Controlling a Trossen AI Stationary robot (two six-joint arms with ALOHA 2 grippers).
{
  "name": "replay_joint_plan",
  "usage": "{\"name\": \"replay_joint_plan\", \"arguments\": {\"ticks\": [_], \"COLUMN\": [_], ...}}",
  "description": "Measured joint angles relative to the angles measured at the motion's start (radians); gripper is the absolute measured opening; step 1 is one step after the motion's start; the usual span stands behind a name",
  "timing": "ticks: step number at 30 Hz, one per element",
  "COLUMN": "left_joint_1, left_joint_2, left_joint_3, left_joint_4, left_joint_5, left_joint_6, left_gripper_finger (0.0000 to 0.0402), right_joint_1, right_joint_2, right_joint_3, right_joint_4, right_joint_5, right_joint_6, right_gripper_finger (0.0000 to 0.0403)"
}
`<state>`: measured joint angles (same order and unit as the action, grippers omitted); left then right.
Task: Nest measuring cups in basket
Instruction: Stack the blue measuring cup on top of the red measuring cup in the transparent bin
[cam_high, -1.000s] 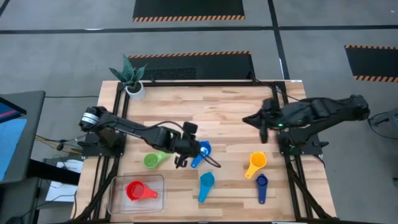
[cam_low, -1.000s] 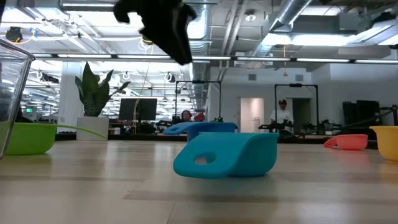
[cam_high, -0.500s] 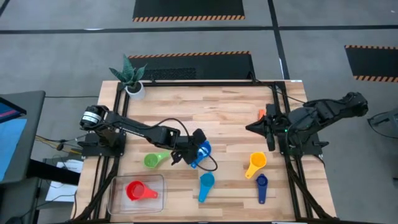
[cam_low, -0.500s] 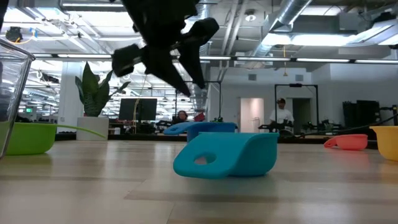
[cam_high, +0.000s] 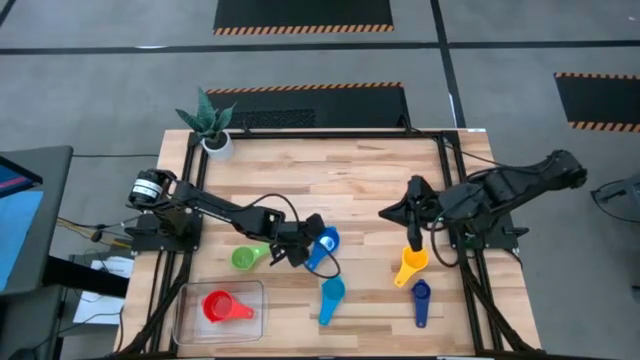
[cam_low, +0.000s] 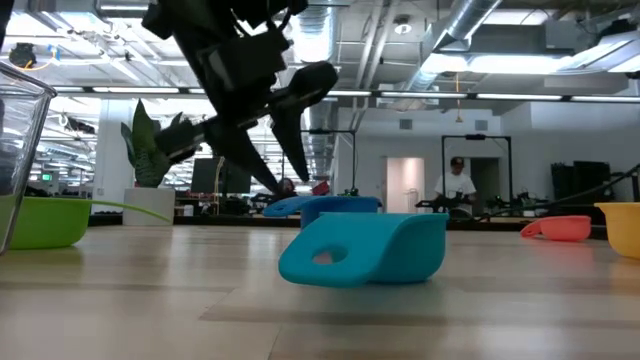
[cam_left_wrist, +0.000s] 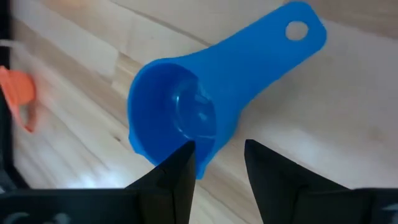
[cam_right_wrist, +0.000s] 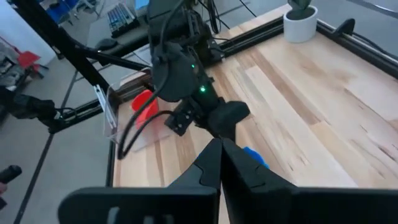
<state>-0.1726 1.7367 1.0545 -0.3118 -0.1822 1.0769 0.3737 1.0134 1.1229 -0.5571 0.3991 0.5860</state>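
About to grip the light, stiff, slippery medium blue cup by its rim wall, you find the left pincer narrowly parted astride it.

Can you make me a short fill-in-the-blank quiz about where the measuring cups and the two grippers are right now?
1. The only cup lying inside the basket is the ____ one.
2. The left gripper, fingers open, is poised at the medium ____ cup.
3. The right gripper, fingers shut, hangs high up behind the ____ cup.
4. The green cup lies ____ the basket, on the table.

Missing words: red; blue; yellow; outside
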Motion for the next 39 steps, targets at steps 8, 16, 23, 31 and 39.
{"name": "replay_joint_plan", "arguments": {"ticks": [8,16,23,31,39], "left_joint_1": [0.018,0.016,0.01,0.01,-0.013], "left_joint_2": [0.024,0.112,0.143,0.146,0.148], "left_joint_3": [-0.016,0.007,0.073,0.229,0.514], "left_joint_4": [0.066,0.116,0.056,-0.306,-0.724], "left_joint_5": [-0.005,-0.095,-0.148,-0.11,-0.21], "left_joint_6": [0.031,0.112,0.058,-0.279,-0.721], "left_gripper_finger": [0.013,0.0129,0.011,0.0009,0.0003], "right_joint_1": [0.0,0.019,0.055,0.066,0.063], "right_joint_2": [0.023,0.014,0.013,0.015,0.015], "right_joint_3": [0.0,0.0,0.0,0.0,0.0], "right_joint_4": [0.064,0.087,0.085,0.079,0.079], "right_joint_5": [-0.007,-0.007,-0.007,-0.006,0.006], "right_joint_6": [-0.001,-0.001,-0.003,-0.009,-0.02], "right_gripper_finger": [0.0021,0.0026,0.0021,0.0026,0.0021]}}
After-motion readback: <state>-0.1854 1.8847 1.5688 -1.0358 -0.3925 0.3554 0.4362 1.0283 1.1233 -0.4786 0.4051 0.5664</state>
